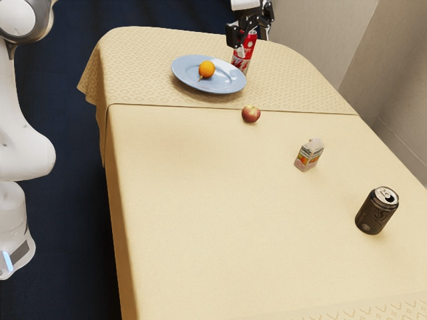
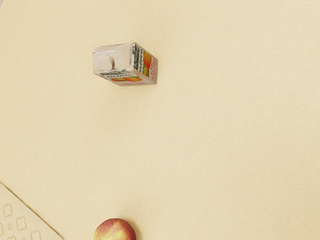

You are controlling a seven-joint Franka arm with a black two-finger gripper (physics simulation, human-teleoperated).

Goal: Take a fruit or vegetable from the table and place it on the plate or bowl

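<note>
Farthest from the plate and nearest the camera, a dark can stands upright on the table. Closer to the plate is a juice carton, then an apple near the plate's rim, spare fruit by our guess. The plate holds one orange near its middle, so the placing looks done. A red can stands just behind the plate. Our gripper is at that can; we cannot tell how open it is or whether it holds anything.
</note>
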